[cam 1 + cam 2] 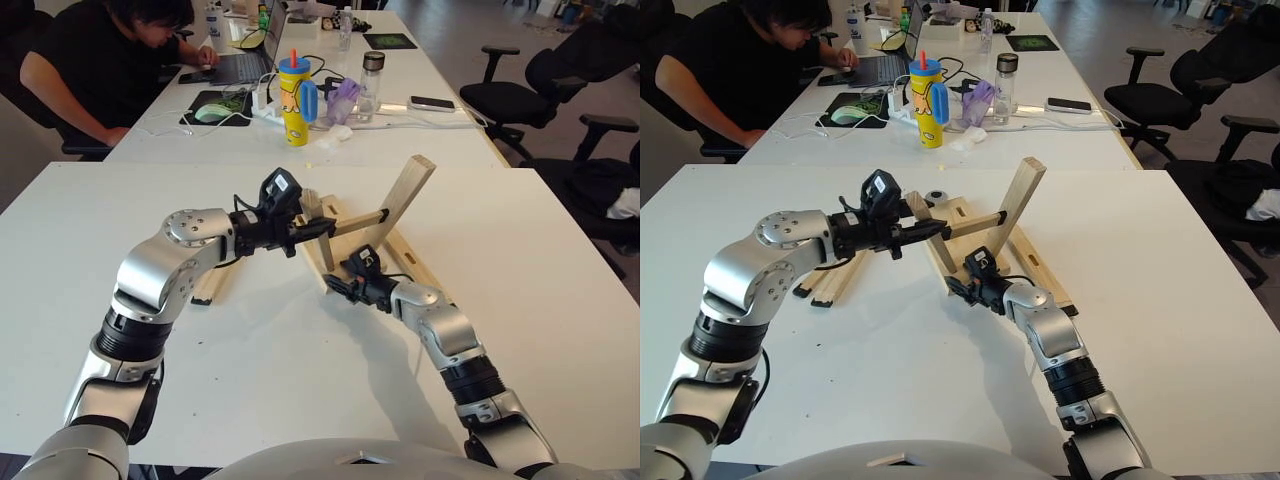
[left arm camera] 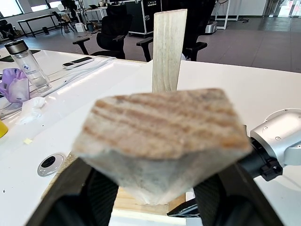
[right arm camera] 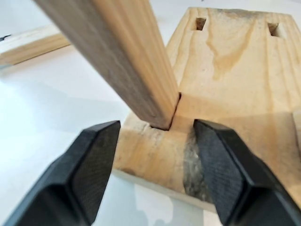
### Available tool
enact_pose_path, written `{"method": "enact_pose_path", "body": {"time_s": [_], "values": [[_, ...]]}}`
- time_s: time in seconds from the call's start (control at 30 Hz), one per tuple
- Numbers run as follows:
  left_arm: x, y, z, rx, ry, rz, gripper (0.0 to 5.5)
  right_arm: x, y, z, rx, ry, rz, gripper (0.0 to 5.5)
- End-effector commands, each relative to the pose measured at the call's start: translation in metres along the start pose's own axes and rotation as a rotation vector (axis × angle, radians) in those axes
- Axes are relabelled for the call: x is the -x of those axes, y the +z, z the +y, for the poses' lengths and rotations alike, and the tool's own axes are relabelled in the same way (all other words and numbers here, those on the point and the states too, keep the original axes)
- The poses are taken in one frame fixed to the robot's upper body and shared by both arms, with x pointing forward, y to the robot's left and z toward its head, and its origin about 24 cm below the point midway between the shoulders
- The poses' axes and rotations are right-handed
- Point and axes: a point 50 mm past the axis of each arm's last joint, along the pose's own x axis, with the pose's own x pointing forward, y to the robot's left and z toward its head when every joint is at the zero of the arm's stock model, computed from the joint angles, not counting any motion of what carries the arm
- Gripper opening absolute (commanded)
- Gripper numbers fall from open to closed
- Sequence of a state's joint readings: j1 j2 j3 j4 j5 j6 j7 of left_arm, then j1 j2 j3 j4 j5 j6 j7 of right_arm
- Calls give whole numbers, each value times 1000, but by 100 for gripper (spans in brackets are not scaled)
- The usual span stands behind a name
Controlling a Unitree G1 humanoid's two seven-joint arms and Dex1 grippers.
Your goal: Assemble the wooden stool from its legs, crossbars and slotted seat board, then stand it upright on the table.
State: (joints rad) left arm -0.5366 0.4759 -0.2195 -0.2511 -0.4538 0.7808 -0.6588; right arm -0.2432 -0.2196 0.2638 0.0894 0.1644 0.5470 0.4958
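Leg (image 2: 160, 127), end face between the left gripper (image 2: 153, 188) fingers (image 2: 89, 193): pale wood, brown grain stripes. Seat board (image 3: 235, 70), gripped between the right gripper (image 3: 155, 129) fingers (image 3: 89, 165): light wood, amber streak beyond the fingertips, dark slots. All fingers: black. Table (image 3: 47, 103): white.

Open-plan office, long white tables (image 1: 560, 300), black swivel chairs (image 1: 540, 85), laptop (image 1: 245, 62), mouse (image 1: 212, 112) on a pad (image 1: 235, 100)
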Motion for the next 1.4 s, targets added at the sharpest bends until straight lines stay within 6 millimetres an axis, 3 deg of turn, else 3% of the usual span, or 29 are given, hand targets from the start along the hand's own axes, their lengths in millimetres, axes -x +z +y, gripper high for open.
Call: {"method": "enact_pose_path", "body": {"time_s": [0.03, 0.1, 0.17, 0.27, 0.4, 0.6, 0.73, 0.83, 0.9, 0.97, 1.0, 1.03, 1.1, 1.17, 1.27, 1.33, 1.37, 1.4], "values": [[-5, -61, -11, 168, -84, 221, 201, 2, -38, 12, -114, 39, 66, 288], [1, -59, -4, 162, -77, 220, 201, 13, -8, 13, -148, 66, -149, 265], [5, -53, 2, 144, -69, 212, 201, 26, 11, 18, -110, 85, -259, 235], [6, -40, 7, 119, -75, 185, 201, 52, 25, 25, -42, 81, -348, 190], [8, -30, 5, 93, -92, 172, 201, 76, 53, 22, 280, -131, -467, 125], [5, -27, 2, 87, -116, 171, 201, 59, 80, 18, 557, -331, -523, 36], [3, -30, -1, 91, -134, 174, 201, 53, 111, 23, 661, -463, -646, 3], [1, -32, -1, 86, -128, 181, 201, 35, 92, 23, 670, -468, -545, 3], [0, -33, -1, 85, -125, 179, 201, 10, 37, 20, 611, -360, -211, 3], [-1, -31, -1, 83, -125, 173, 201, 3, -33, 16, 478, -263, 243, 3], [-1, -31, -1, 80, -121, 169, 201, 6, -46, 18, 429, -229, 316, 3], [-1, -30, -1, 82, -118, 163, 201, 7, -46, 20, 426, -218, 317, 3], [0, -31, 0, 80, -108, 163, 201, 4, -1, 21, 438, -258, 52, 3], [0, -32, 1, 88, -99, 159, 201, 13, 55, 17, 449, -366, -284, 3], [1, -33, 3, 92, -97, 160, 201, 63, 125, 22, 569, -537, -783, 3], [2, -34, 4, 95, -92, 162, 201, 84, 143, 29, 649, -582, -940, 3], [3, -35, 4, 97, -89, 164, 201, 84, 143, 32, 666, -574, -951, 3], [3, -35, 5, 99, -86, 165, 201, 66, 128, 30, 660, -520, -832, 3]]}}
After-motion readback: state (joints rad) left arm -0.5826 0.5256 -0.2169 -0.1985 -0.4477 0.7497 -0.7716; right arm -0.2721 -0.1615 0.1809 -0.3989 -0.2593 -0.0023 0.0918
